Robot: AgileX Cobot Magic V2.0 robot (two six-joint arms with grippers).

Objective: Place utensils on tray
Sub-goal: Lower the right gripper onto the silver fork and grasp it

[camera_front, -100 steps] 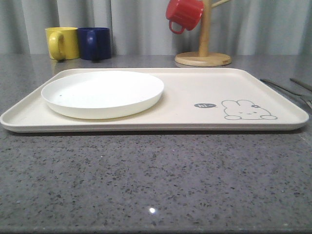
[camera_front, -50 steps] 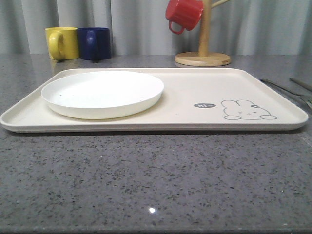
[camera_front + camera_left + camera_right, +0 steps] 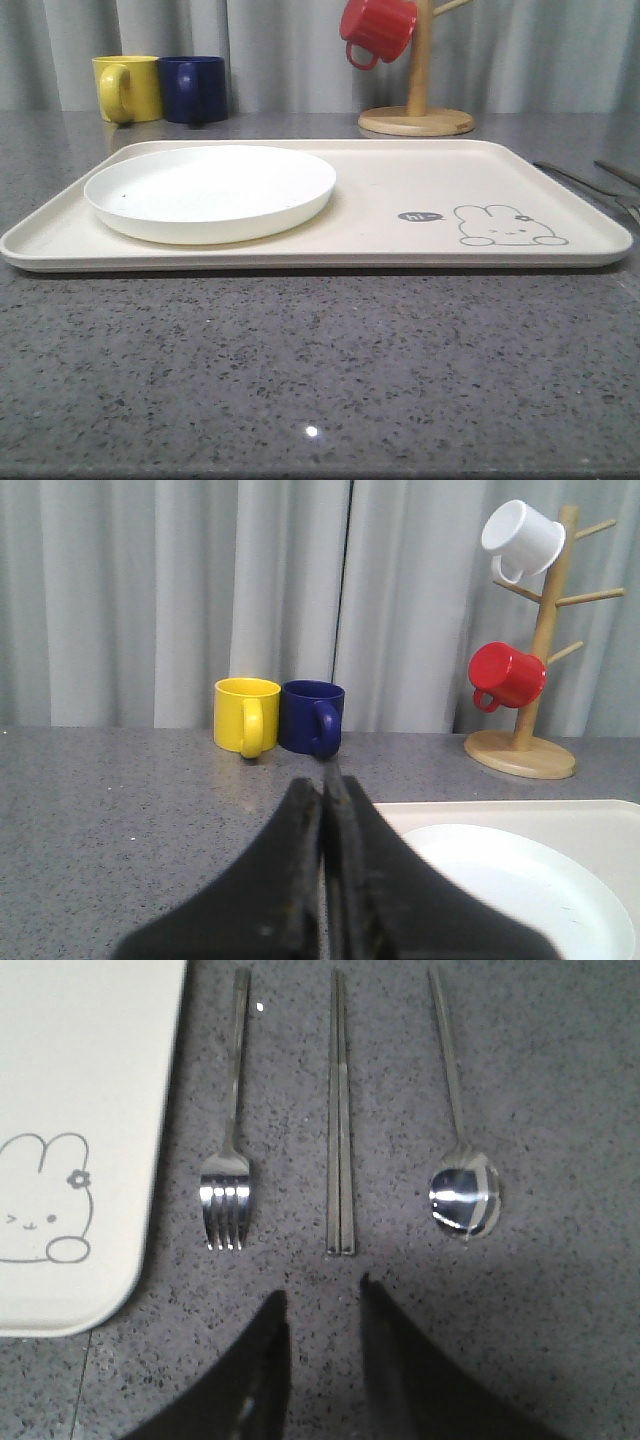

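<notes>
**Nothing moved yet: all three utensils on the counter**

Right gripper: fingers spread, holding nothing, hovering over the counter just short of the bar piece. Fork lies on one side of the bar, nearest the tray; spoon on the other side. All three parallel, apart, off the tray.

Left gripper: fingers pressed together, empty, held level off to the left of the tray's plate end.

Tray carries only the white plate. Progress looks like zero of three; bar piece is probably first.

A white plate sits on the left part of the cream tray on the grey table.
</notes>
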